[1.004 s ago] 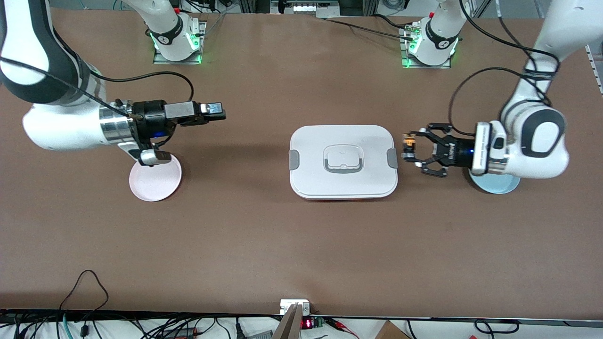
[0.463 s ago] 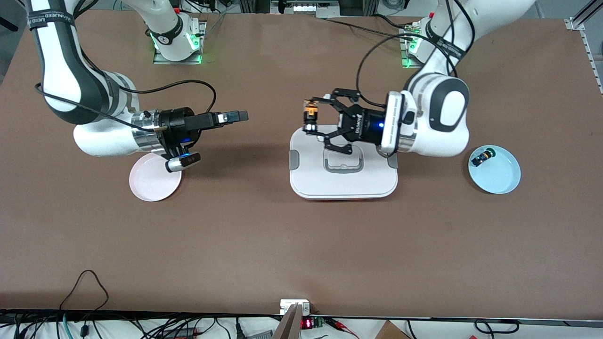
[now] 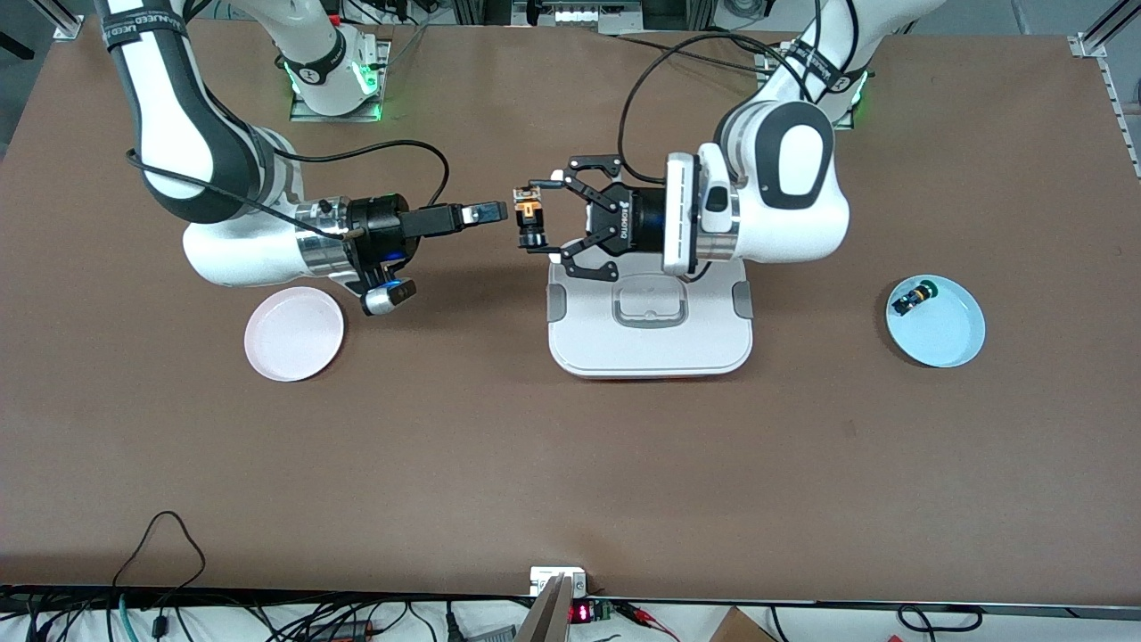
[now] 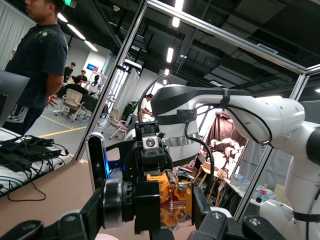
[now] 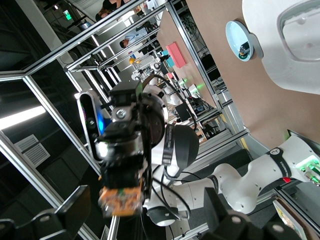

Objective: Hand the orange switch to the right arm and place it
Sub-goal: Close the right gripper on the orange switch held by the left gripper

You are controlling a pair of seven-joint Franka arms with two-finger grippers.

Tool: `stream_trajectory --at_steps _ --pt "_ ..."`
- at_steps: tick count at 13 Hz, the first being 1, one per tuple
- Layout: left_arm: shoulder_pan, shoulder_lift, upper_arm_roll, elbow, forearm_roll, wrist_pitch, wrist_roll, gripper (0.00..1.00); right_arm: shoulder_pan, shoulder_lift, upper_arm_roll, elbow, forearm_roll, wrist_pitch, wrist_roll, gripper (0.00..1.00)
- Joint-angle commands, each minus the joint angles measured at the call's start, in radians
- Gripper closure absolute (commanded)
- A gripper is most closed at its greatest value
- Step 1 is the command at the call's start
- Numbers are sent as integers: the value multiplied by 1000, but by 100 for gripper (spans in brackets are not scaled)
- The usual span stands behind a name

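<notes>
Two hands meet level above the table: left hand [image 3: 533, 221] grips the orange switch [image 3: 531, 217]; right hand [image 3: 496, 212] gapes empty.

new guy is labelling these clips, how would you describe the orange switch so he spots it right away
Start at the white lidded box in the middle of the table and look just past its edge toward the right arm's end. There the left gripper is shut on the orange switch, held in the air facing the open right gripper. Its orange body sets it apart from the green-capped switch lying in the blue dish.

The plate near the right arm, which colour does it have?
The plate is pale pink, seen best in the front view.
</notes>
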Motion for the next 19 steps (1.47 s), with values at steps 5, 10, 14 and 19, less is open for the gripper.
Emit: stream_trajectory --at_steps 5,10,14,19 --pt "-22 5 2 45 -14 40 -37 100 2 -15 3 0 79 14 103 0" --pt "-22 10 4 45 -13 40 -33 100 16 -17 1 9 76 15 72 0" --pt "-22 11 4 45 -13 40 -31 100 16 -15 3 9 71 17 -40 1" --pt "-21 13 4 45 -13 40 -30 100 23 0 3 13 79 44 -61 2"
